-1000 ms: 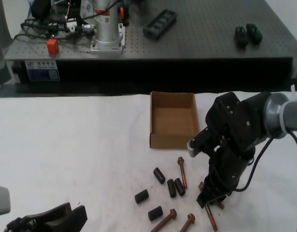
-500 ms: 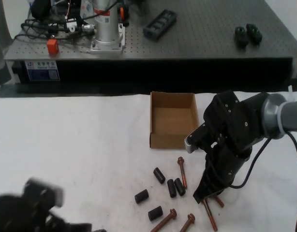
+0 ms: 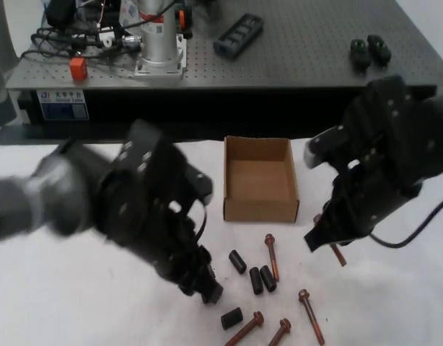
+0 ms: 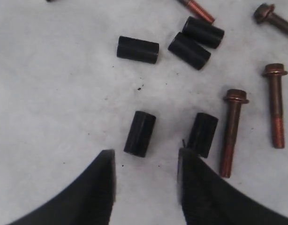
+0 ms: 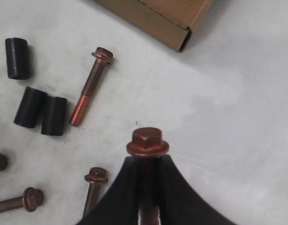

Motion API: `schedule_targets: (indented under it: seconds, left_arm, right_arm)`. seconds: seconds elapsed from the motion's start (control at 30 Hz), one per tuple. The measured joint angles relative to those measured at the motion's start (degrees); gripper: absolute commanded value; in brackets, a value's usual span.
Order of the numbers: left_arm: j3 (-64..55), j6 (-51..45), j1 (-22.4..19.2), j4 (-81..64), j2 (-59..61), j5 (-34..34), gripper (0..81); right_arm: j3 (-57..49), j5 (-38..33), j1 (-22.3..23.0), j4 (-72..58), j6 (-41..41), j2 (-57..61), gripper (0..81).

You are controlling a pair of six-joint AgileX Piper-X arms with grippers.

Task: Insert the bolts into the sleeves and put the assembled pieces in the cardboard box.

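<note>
Two jobs underway. Left gripper open, hanging over a black sleeve on the cloth, near-left of the cardboard box. Sleeve's long axis runs crosswise to the closing line. Right gripper pinches a copper bolt, near-right of the box.

A white-covered bench fills the lower half of the high view. A cardboard box, open at the top, stands on it just right of centre. Below the box lie loose black sleeves: one alone, two touching side by side, and another near the bottom edge. Copper-coloured bolts lie among them, one just beside the pair and three more along the bottom edge.
</note>
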Motion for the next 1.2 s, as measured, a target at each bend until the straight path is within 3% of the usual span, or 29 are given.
schedule_targets:
  seconds: [0.37, 0.77, 0.87, 1.0, 1.2]
  left_arm:
    - [-18.71, 16.16, 0.00, 18.06, 16.18, 0.00, 31.4]
    - [-20.95, 20.73, -1.15, 20.37, 21.87, 0.38, 31.0]
    - [-21.19, 21.19, -2.67, 20.37, 22.53, -0.17, 22.9]
    - [-21.65, 21.81, -4.03, 19.77, 23.00, -4.15, 1.4]
    - [-23.30, 21.04, -4.60, 20.56, 23.26, -9.01, 0.7]
  right_arm:
    - [4.40, -5.03, -1.75, 1.17, 3.14, -5.05, 2.2]
    - [4.78, -5.45, -1.75, 0.85, 3.72, -5.05, 2.2]
    - [4.78, -5.45, -1.75, 0.85, 3.89, -5.05, 2.2]
    - [4.78, -5.53, -1.75, 0.85, 4.61, -5.15, 2.2]
    - [4.78, -8.32, -1.75, -0.39, 5.29, -7.43, 2.2]
